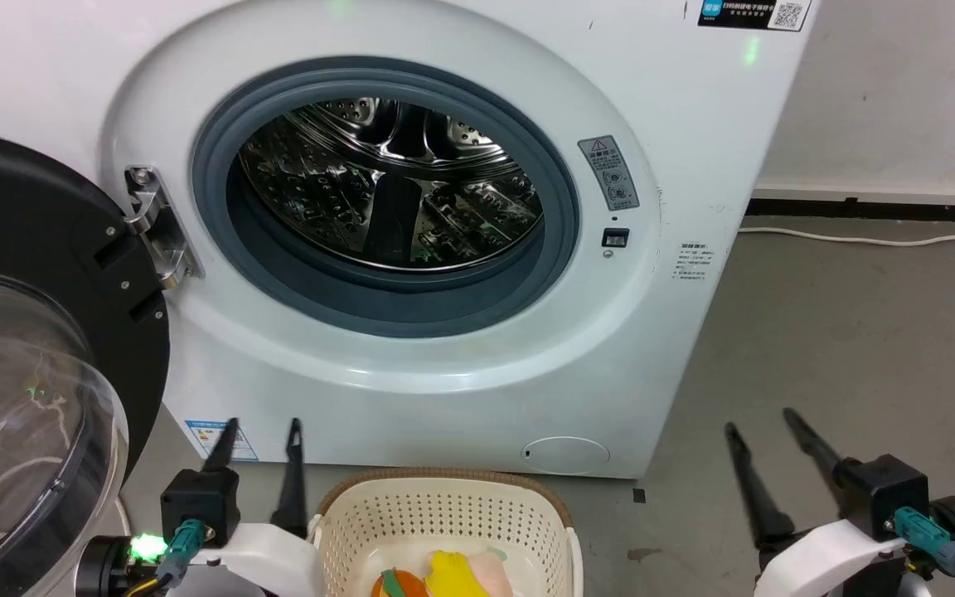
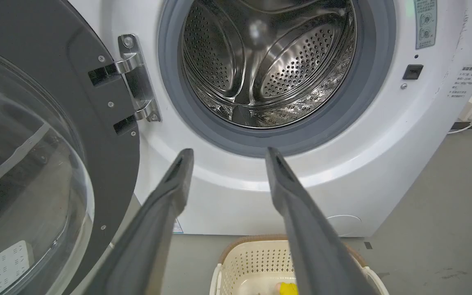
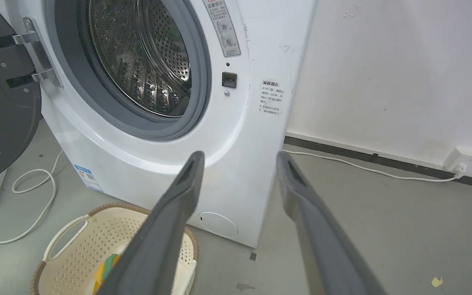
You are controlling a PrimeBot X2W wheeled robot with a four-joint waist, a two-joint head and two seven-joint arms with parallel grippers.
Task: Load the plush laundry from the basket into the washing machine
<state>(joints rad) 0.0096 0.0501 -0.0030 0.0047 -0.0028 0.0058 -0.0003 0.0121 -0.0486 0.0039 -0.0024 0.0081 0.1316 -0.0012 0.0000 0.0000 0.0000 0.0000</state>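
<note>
Head view: plush laundry point(image 1: 444, 576), soft, light, probably best pinched across its yellow middle, lying in the near basket point(image 1: 444, 518) before the open washing machine point(image 1: 676, 99), flanked by left gripper point(image 1: 264, 424) and right gripper point(image 1: 759, 419), fingers parted, empty.

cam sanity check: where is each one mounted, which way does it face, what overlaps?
Head view: on the head, looking forward and down at the washing machine and its open front; left gripper lower left, right gripper lower right, both open.
Left wrist view: on the left wrist, looking along its own fingers into the drum.
Right wrist view: on the right wrist, looking along its fingers at the machine's right edge and the wall.
Shared: all three show the drum and the basket with the plush laundry.
</note>
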